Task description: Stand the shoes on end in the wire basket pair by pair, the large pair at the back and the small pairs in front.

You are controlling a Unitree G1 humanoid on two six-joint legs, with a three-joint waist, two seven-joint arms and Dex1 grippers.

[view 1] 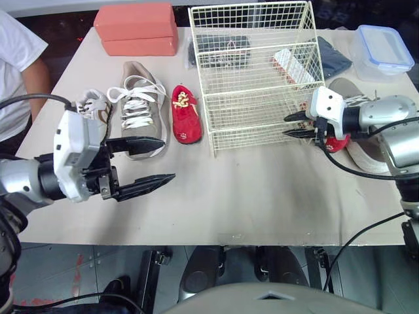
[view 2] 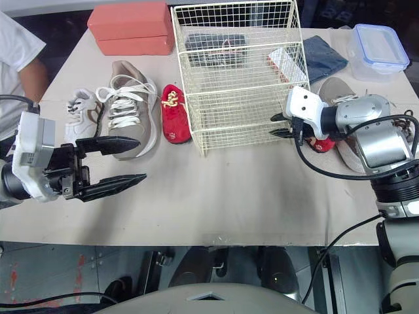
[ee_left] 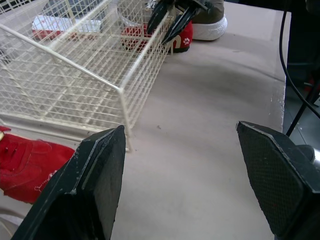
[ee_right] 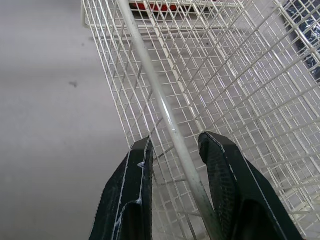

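Note:
The cream wire basket (view 1: 262, 72) stands at mid-table with no shoes inside. To its left lie a small red shoe (view 1: 185, 114), a large tan sneaker (view 1: 141, 108) and a small white shoe (view 1: 91, 108). On its right rest the other tan sneaker (view 1: 363, 154) and a second red shoe (view 1: 337, 144). My right gripper (view 1: 285, 125) is at the basket's front right corner, mostly closed, its fingers (ee_right: 135, 190) straddling a rim wire. Near the table's front left, my left gripper (view 1: 169, 159) hovers wide open and holds nothing.
A red shoebox (view 1: 137, 29) sits at the back left. Behind the basket lie a dark item (view 1: 219, 47), a white and red item (view 1: 294, 65) and blue cloth (view 1: 334, 55). A lidded plastic box (view 1: 383, 49) stands back right. A person's arm (view 1: 26, 69) is at the left edge.

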